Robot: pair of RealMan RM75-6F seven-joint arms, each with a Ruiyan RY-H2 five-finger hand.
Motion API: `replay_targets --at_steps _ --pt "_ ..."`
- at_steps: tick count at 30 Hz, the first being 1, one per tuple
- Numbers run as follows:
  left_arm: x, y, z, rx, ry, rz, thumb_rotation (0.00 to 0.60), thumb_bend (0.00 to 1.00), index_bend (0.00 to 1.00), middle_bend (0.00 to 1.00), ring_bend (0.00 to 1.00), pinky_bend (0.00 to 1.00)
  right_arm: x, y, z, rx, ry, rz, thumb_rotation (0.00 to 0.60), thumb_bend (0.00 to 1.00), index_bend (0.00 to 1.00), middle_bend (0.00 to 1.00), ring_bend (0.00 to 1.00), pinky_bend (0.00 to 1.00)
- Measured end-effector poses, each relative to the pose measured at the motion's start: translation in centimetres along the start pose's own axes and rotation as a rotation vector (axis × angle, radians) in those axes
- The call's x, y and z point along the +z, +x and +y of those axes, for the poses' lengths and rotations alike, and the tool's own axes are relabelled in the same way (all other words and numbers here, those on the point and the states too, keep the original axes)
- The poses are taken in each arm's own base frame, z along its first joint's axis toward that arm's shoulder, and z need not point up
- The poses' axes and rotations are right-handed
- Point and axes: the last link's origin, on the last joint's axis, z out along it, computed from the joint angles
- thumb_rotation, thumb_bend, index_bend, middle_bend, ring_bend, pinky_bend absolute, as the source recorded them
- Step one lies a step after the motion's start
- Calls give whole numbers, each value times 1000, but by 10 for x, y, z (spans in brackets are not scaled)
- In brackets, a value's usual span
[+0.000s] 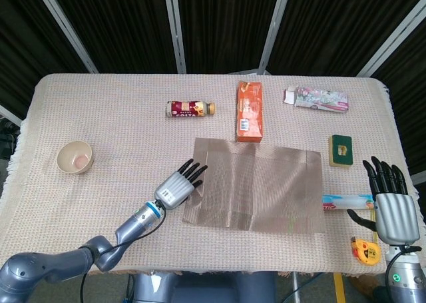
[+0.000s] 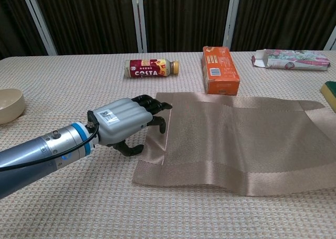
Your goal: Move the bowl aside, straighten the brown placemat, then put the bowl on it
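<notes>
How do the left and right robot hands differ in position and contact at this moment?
The left robot hand reaches out over the table with its fingers on the left edge of the brown placemat; the right robot hand sits at the table's right edge, touching nothing visible. The left is fingers-down on the mat; the right is held level with fingers spread. Neither holds anything.

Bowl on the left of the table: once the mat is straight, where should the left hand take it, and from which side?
Judging by its pose, take the bowl by the rim, from above or from its right side. It stands upright and open, clear of other items, and the left hand is to its right at the placemat edge.
</notes>
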Motion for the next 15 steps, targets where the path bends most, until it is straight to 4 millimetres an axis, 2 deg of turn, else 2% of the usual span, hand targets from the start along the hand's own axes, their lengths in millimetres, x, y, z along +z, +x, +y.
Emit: replay_targets --at_steps 6,15 --pt "2 0 5 -4 -4 -2 600 493 410 0 0 0 0 2 0 11 4 10 600 0 0 0 0 0" --pt "2 -3 9 -27 3 -10 600 493 583 0 0 0 -1 3 -1 14 13 15 600 0 0 0 0 0"
